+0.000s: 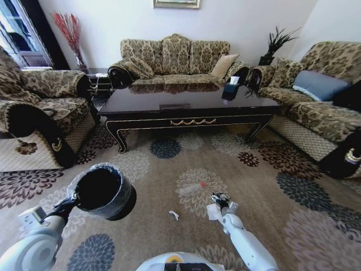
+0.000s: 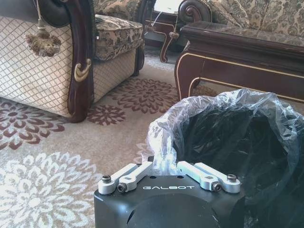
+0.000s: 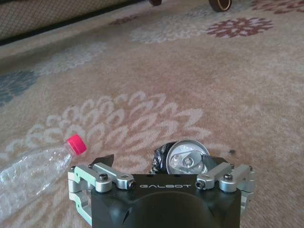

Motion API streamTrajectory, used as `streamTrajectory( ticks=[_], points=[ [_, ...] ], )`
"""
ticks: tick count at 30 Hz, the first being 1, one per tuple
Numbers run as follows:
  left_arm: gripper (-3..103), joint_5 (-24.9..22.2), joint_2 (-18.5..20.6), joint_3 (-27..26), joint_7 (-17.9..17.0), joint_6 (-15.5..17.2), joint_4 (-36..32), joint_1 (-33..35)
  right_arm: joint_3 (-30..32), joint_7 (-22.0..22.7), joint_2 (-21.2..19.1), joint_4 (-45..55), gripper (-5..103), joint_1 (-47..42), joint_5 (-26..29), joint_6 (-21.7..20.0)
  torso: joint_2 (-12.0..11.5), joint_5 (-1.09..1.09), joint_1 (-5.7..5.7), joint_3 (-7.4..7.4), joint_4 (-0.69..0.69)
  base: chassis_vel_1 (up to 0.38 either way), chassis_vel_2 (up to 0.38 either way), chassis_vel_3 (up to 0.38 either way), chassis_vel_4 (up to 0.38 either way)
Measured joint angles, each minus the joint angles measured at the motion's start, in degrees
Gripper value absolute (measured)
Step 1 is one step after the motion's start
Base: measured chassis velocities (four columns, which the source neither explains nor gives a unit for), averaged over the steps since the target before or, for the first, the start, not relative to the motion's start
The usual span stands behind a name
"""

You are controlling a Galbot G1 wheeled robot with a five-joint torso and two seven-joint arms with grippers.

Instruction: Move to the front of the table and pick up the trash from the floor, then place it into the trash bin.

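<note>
Gripping the black lined trash bin [image 1: 102, 191], left tool [image 2: 165, 167]; right tool [image 3: 159, 164] spread wide.

A beige-tan carpet [image 1: 169, 169] carries round flower medallions in brown, navy, grey-blue and cream. The glossy dark brown surface [image 1: 186, 104] has gold scroll trim. The bin [image 1: 104, 192] is black. The clear bottle [image 3: 33, 173] has a red cap [image 3: 76, 144].

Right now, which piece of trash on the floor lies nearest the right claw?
The crushed can, between the right claw fingers; the bottle lies off to one side.
</note>
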Motion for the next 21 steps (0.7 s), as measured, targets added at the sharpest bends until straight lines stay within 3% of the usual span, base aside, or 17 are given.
streamTrajectory(
  ticks=[5,7,15,21],
  points=[
    [4,0.1,-0.1,0.1,0.0,-0.1,0.2,0.0,-0.1,0.3,0.2,-1.6,101,0.8,-1.1,0.7,0.0,0.00,0.00,0.00,0.01,0.000,0.000,0.000,0.000],
    [4,0.1,0.0,0.2,-0.1,-0.1,0.2,0.0,-0.1,0.5,0.4,-2.6,94,1.3,-2.4,1.1,0.0,0.00,0.00,0.00,0.00,0.000,0.000,0.000,0.000],
    [4,-1.9,-0.1,0.4,-1.1,-0.1,0.3,-0.3,-0.3,1.3,0.9,-4.0,93,1.9,-6.0,1.3,0.0,0.00,0.00,0.00,0.00,0.000,0.000,0.000,0.000],
    [4,-1.8,-0.1,0.5,-1.1,-0.1,0.3,-0.4,-0.2,1.4,1.2,-3.9,78,1.5,-6.5,1.3,0.0,-0.01,0.00,0.00,0.00,0.000,0.000,0.000,0.000]
  ],
)
